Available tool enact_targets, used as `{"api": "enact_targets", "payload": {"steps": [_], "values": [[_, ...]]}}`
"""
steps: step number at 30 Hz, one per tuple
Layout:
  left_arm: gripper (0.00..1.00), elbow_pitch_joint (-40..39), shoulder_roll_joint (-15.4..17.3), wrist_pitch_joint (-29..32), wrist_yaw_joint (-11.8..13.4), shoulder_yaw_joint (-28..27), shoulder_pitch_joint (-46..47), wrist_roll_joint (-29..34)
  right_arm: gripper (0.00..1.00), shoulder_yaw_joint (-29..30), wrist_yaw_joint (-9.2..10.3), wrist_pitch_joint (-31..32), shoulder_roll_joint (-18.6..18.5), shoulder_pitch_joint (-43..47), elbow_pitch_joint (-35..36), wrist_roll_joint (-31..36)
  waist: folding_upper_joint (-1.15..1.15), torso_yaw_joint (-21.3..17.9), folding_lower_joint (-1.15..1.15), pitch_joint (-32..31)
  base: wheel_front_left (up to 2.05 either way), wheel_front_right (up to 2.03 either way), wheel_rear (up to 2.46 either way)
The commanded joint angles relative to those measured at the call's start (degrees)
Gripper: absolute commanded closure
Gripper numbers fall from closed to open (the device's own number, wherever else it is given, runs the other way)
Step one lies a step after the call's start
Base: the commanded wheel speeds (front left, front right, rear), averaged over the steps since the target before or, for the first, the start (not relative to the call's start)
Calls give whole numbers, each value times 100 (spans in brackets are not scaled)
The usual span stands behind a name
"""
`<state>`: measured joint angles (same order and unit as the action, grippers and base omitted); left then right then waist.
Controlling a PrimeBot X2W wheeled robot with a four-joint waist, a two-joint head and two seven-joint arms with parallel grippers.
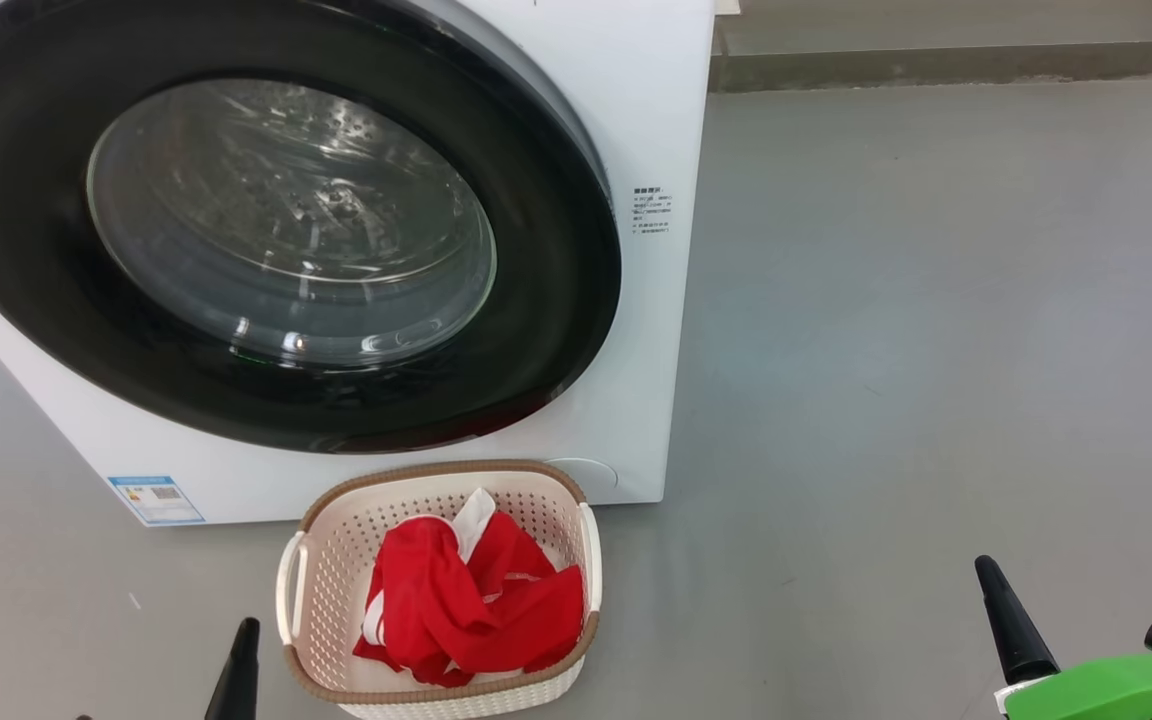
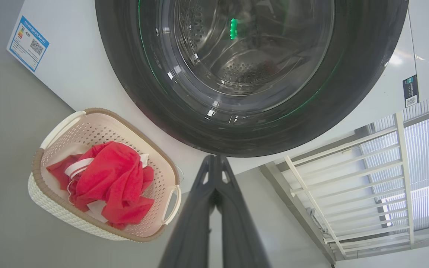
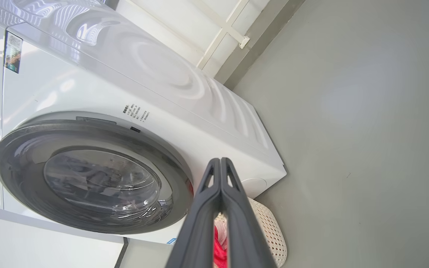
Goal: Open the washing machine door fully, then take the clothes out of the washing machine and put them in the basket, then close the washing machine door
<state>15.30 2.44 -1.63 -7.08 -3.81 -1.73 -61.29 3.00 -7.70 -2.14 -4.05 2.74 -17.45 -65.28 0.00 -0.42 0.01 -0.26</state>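
Up front, in the head view, the washer (image 1: 656, 120) stands on the grey floor (image 1: 936, 350). Its door (image 1: 561, 300) lies against the front and seems shut, though the latch side is too dim to be sure. The steel drum (image 1: 336, 170) shows through the glass (image 1: 416, 300). A blue label (image 1: 156, 498) sits at the washer's lower left corner. The basket (image 1: 336, 570) stands on the floor just in front of the washer, below the door. The red and white clothes (image 1: 476, 600) are heaped inside it. The left hand (image 1: 246, 632) rises at the bottom edge just left of the basket, apart from it and holding nothing. The right hand (image 1: 988, 570) rises at the lower right, well apart from the basket, above a green part (image 1: 1106, 690).

In the left wrist view, the two dark fingers (image 2: 199, 208) are pressed together right up to their tips, with nothing between them. They point at the lower rim of the door. The basket with its clothes lies to the left, and a white railing (image 2: 348, 178) is at the right.

In the right wrist view, the fingers (image 3: 203, 208) likewise meet along their length, empty. Behind them a corner of the basket and a strip of red cloth show beside the washer's front, under the door.
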Motion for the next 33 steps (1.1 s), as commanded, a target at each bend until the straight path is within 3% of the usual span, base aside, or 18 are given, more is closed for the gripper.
{"api": "enact_targets", "payload": {"steps": [1,33], "values": [[100,-125,44,43,-25,-152,288,-200,100,-19,13,53,-54,-311,173,-192,0,2,0,2,0,0,0],[100,-125,44,569,-36,-235,632,-2168,100,224,18,597,53,-706,290,-1903,0,30,0,31,0,0,0]]}}
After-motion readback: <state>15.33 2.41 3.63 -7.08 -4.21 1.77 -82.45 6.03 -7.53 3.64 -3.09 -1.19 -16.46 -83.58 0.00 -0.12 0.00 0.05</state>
